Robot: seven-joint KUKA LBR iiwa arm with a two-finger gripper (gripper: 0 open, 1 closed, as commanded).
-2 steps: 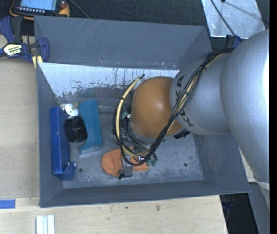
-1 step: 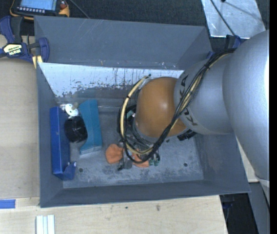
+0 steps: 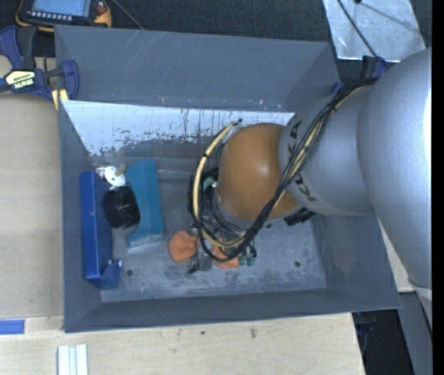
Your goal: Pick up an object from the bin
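**Bin (image 3: 206, 69):** grey metal, with sloping walls and a scuffed floor, seen from above. Clock directions below are read on the bin floor, 12 being the far wall.

**Arm (image 3: 378, 155):** a large silver body that comes in from 3 o'clock and covers the right part of the floor. Its wrist carries a rounded orange cover (image 3: 249, 170) near the floor's centre. Looped cables (image 3: 204, 174), black and yellowish, run round that cover.

**Gripper (image 3: 209, 250):** low in the bin, below the cover at about 6 o'clock from the floor's centre. It is down among the cable loops. From where I stand I cannot tell whether it is released or clenched, nor whether it has anything in its grasp.

**Orange lump (image 3: 181, 246):** small, soft-looking and irregular, lying on the floor at about 7 o'clock. It sits at the gripper's 9 o'clock, just beside it, and contact cannot be made out. A further bit of orange shows at the gripper's 5 o'clock. I cannot say whether it belongs to the same thing.

**Teal block (image 3: 145, 201):** rectangular and lying flat, at 9 o'clock on the floor and well left of the gripper.

**Black round thing (image 3: 120, 208):** rests against the teal block's left side.

**White piece (image 3: 111, 176):** small, just above the black round thing.

**Blue bar (image 3: 95, 225):** long, lying along the left wall's foot, outermost at 9 o'clock and apart from the gripper.
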